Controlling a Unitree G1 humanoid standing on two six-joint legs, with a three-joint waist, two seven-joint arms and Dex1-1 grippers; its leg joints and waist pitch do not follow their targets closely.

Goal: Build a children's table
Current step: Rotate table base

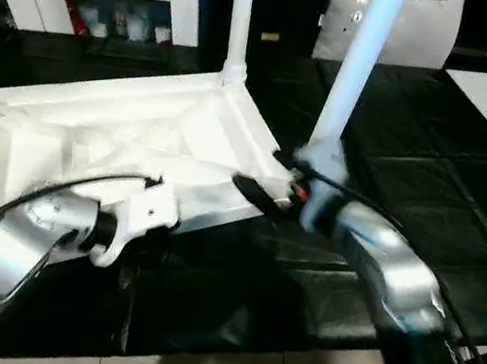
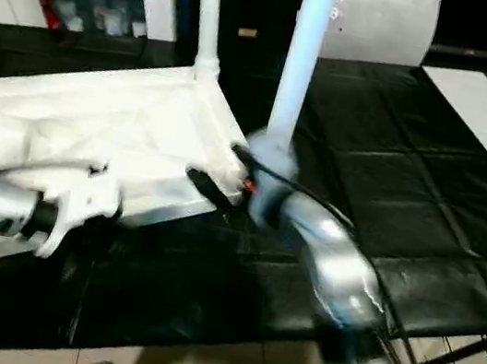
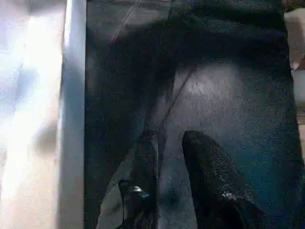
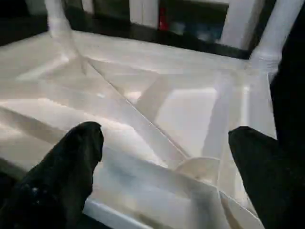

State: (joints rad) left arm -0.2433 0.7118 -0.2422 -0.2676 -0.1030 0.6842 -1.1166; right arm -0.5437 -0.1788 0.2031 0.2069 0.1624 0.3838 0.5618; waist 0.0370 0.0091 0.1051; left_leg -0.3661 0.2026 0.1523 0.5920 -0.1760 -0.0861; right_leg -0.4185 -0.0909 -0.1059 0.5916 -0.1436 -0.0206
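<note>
Now the table point(image 1: 138, 141) lies upside down on the black tabletop point(image 1: 431, 176), three legs point(image 1: 239, 23) socketed; right pincer point(image 4: 164, 167) gapes wide over a corner socket point(image 4: 200, 168) — left pincer point(image 3: 167, 191) slightly parted, empty. Next — another leg.

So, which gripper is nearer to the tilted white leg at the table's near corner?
The right gripper. Its open fingers sit at the table's near corner, just beside the base of the leaning leg. The left gripper is further away, over the black surface beside the tabletop's edge.
</note>
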